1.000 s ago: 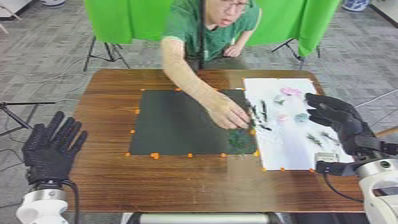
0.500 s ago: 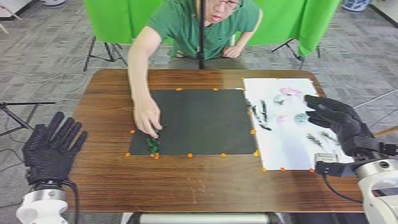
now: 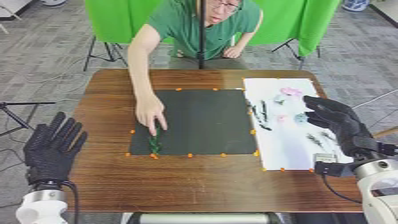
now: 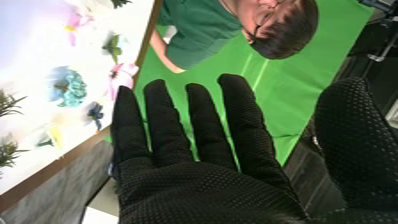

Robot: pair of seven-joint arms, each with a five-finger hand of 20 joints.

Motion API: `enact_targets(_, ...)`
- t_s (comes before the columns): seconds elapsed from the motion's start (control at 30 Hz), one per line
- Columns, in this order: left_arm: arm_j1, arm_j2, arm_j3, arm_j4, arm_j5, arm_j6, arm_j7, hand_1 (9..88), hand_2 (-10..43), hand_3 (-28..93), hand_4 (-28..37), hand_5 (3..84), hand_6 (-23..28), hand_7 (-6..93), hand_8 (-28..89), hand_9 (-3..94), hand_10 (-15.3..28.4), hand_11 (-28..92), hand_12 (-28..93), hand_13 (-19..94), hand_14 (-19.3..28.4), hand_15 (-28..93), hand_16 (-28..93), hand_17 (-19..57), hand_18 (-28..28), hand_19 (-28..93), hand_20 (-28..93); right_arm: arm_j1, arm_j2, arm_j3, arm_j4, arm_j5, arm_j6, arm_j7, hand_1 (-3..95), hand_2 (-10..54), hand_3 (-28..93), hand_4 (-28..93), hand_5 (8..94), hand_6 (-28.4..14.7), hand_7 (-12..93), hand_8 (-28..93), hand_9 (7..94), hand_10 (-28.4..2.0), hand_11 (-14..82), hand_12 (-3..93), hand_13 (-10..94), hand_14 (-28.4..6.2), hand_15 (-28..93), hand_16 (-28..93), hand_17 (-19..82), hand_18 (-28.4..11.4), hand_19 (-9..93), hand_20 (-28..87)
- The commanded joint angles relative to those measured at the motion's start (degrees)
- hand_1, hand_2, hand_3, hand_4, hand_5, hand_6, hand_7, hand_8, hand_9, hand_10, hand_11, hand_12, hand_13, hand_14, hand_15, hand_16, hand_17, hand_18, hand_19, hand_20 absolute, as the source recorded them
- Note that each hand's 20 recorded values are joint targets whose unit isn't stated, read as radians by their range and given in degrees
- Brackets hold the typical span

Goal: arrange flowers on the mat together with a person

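In the head view, my left hand (image 3: 51,150) is open, fingers straight, left of the black mat (image 3: 200,122). My right hand (image 3: 336,119) is over the right edge of the white sheet (image 3: 289,150), fingers extended; in the right wrist view the right hand (image 4: 200,185) is open and holds nothing. A person's hand (image 3: 149,112) touches a green sprig (image 3: 155,145) lying near the mat's lower left corner. Pink flowers (image 3: 290,92) and dark green stems (image 3: 260,112) lie on the sheet. The right wrist view shows a blue-green flower (image 4: 71,88) and a pink flower (image 4: 122,78) there.
Orange markers (image 3: 189,155) line the mat's border on the brown table (image 3: 178,185). A small pale box (image 3: 326,157) sits by the sheet's lower right, near my right wrist. The person leans over the far edge.
The person's hand has carried the green sprig from the mat's lower right to its lower left, and is now slightly farther up over it. My hands have barely moved.
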Motion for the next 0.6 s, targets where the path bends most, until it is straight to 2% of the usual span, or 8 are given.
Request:
enact_targets(0.03, 0.5, -0.08, 0.05, 0.12, 0.27, -0.01, -0.4, 25.0, 12.7, 72, -28.3, 36.4, 8.1, 12.0, -11, 27.4, 14.7, 17, 4, 19, 13.1, 19, -7, -9.6, 16.1, 37, 9, 0.0, 0.5, 0.3, -0.1, -0.1, 1.2, -0.6, 17.9, 9.4, 78, -25, 38.0, -3.5, 19, -13, 36.6, -13.4, 5.6, 13.2, 33, -16.5, 9, 16, 11, -18.3, 30, 12)
enact_targets(0.1, 0.5, -0.03, 0.18, 0.15, 0.18, -0.04, -0.26, 25.0, 12.8, 72, -28.3, 36.4, 8.1, 12.0, -11, 27.4, 14.7, 17, 4, 19, 13.1, 19, -7, -9.7, 16.1, 37, 9, 0.0, 0.5, 0.8, -0.2, -0.3, 0.9, -0.5, 17.9, 9.4, 78, -25, 38.0, -3.4, 19, -13, 36.5, -13.5, 5.6, 13.2, 33, -16.6, 9, 16, 11, -18.2, 30, 12)
enact_targets(0.27, 0.3, 0.05, 0.28, 0.31, 0.17, -0.37, -0.3, 25.1, 12.9, 71, -28.3, 36.4, 8.1, 12.0, -11, 27.4, 14.7, 17, 4, 19, 13.1, 19, -7, -9.7, 16.1, 37, 9, -0.7, 0.6, 2.0, -0.4, -0.1, 0.9, -0.8, 17.9, 9.2, 78, -25, 38.0, -3.8, 19, -13, 36.1, -16.3, 5.5, 13.4, 33, -16.6, 9, 16, 11, -18.3, 30, 12)
enact_targets(0.43, 0.1, -0.03, 0.33, 0.48, 0.04, -0.55, -0.23, 25.2, 13.6, 69, -28.3, 36.4, 8.0, 11.9, -11, 27.4, 14.6, 17, 4, 19, 13.2, 19, -7, -9.7, 16.2, 37, 9, -1.0, 0.6, 2.9, -0.6, -0.3, 1.3, -1.0, 17.7, 8.8, 78, -25, 37.7, -4.2, 18, -13, 35.9, -17.0, 5.3, 13.7, 32, -16.7, 9, 16, 11, -18.5, 31, 12)
enact_targets(0.6, 0.5, -0.01, 0.14, 0.29, -0.15, -0.61, 0.11, 25.0, 13.7, 69, -28.3, 36.4, 7.9, 11.8, -10, 27.4, 14.6, 17, 4, 19, 13.1, 19, -7, -9.7, 16.2, 37, 9, -1.5, 1.0, 4.6, -0.9, -1.5, 2.0, -0.6, 17.7, 7.8, 78, -25, 37.4, -4.3, 18, -13, 35.8, -17.2, 5.4, 13.9, 31, -17.0, 8, 17, 11, -18.6, 31, 12)
